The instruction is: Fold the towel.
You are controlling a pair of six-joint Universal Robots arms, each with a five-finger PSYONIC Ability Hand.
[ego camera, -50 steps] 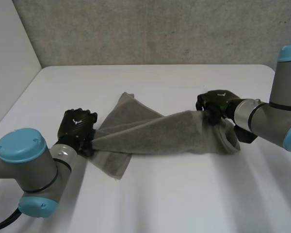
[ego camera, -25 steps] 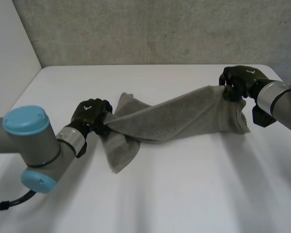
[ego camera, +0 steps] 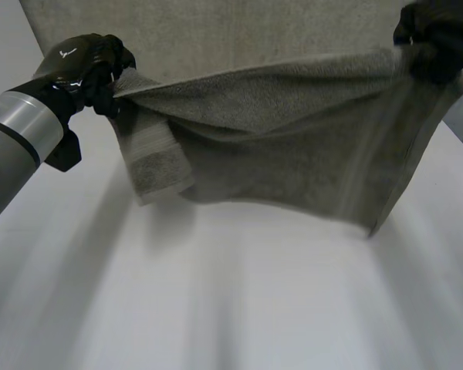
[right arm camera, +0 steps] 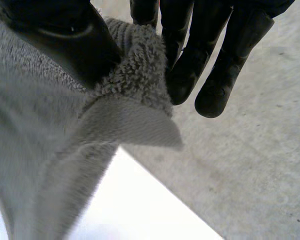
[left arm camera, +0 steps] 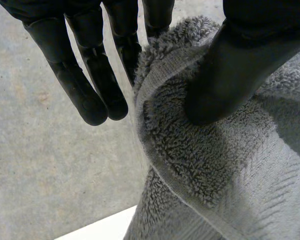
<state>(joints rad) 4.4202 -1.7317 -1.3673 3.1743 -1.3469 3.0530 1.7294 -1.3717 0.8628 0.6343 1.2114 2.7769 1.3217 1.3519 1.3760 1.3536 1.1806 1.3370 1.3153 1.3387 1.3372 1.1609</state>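
Head view, towel: the towel (ego camera: 293, 146) hangs spread between the two hands, over the table (ego camera: 216, 324). Its upper edge runs nearly straight. A doubled flap with a woven band droops just below the left hand. Whether the lowest corner touches the table cannot be told.
Head view, left hand: the left hand (ego camera: 81, 65) is clenched on one upper corner of the towel, in front of the wall (ego camera: 216, 31).
Head view, right hand: the right hand (ego camera: 436, 35) grips the opposite upper corner, fingers curled over the edge.
Left wrist view, hand: the left hand (left arm camera: 240, 65) pinches the towel (left arm camera: 200, 165), the thumb pressed into the pile near the hemmed edge. The fingers (left arm camera: 85, 85) reach down behind the cloth, some of them clear of it.
Left wrist view, surroundings: the towel falls away below the palm. A sliver of table (left arm camera: 105, 227) shows under it, with the wall (left arm camera: 40, 165) behind.
Right wrist view, hand: the right hand (right arm camera: 60, 35) pinches a corner of the towel (right arm camera: 50, 140) between the thumb and the fingers (right arm camera: 225, 65).
Right wrist view, towel: the corner's flat hem sticks out just beyond the thumb. The rest drops towards the table (right arm camera: 140, 205), with the wall (right arm camera: 260, 165) beyond.
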